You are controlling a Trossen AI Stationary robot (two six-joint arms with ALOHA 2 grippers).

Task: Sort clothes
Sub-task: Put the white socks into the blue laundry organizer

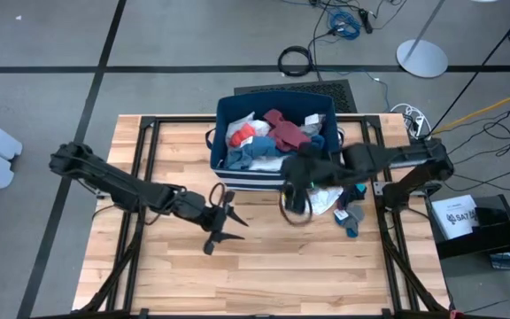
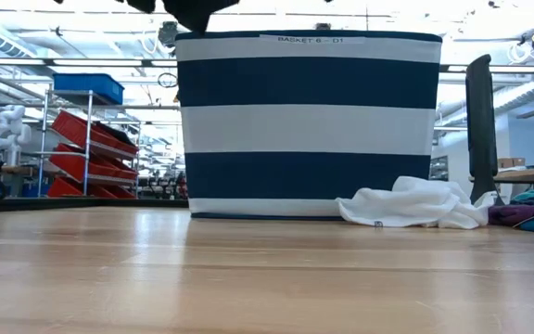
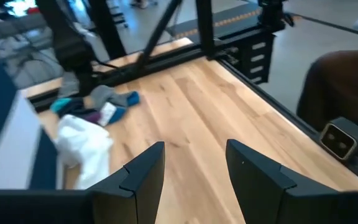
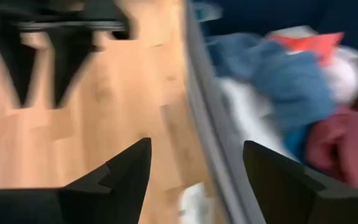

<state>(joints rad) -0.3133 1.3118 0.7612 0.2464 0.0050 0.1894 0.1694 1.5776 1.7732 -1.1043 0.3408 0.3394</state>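
Note:
The navy, white-striped bin [image 1: 228, 173] stands at the table's far middle. It holds a white garment [image 1: 242, 124], an orange-red piece [image 1: 240, 137], a maroon piece [image 1: 282, 128] and blue pieces [image 1: 242, 158]. A white garment [image 1: 328, 200] lies on the table against the bin's near right corner, and small teal and blue socks [image 1: 351, 216] lie beside it. My right gripper [image 1: 296, 206] is open and empty above the bin's near wall [image 4: 201, 124]. My left gripper [image 1: 233, 221] is open and empty above the table, near the bin's left near corner.
Black frame rails [image 1: 140, 177] run along the table's left and right sides. Bare wood [image 1: 264, 275] lies between the bin and the near edge. In the low view the white garment [image 2: 415, 204] and the socks [image 2: 527, 215] lie right of the bin [image 2: 309, 121].

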